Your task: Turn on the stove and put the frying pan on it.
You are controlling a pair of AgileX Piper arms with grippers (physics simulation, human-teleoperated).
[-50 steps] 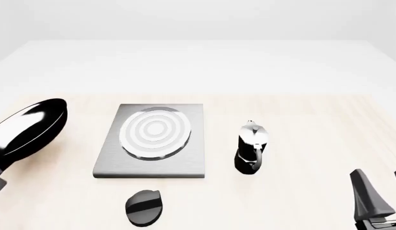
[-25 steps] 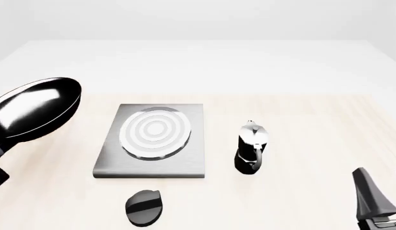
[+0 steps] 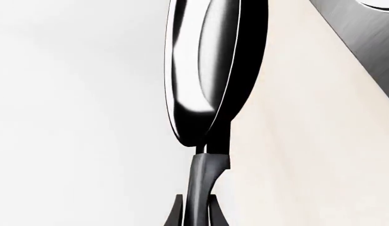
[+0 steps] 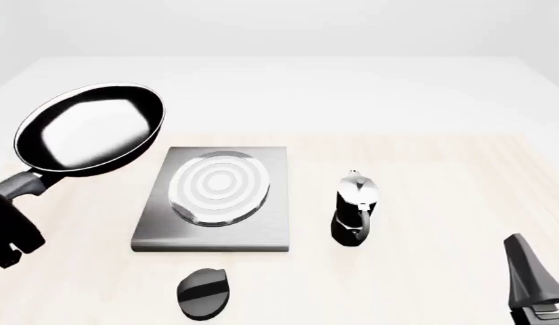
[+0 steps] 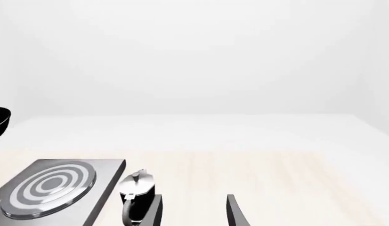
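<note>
One frying pan (image 4: 90,135), one stove (image 4: 216,200), one coffee pot (image 4: 354,208), one knob (image 4: 203,292).

The front view looks forward and down across the table, stove (image 4: 214,198) left of frame centre. The left wrist view sits close behind the frying pan (image 3: 207,70). The right wrist view looks low across the table, sharing stove and coffee pot (image 5: 136,195).
</note>
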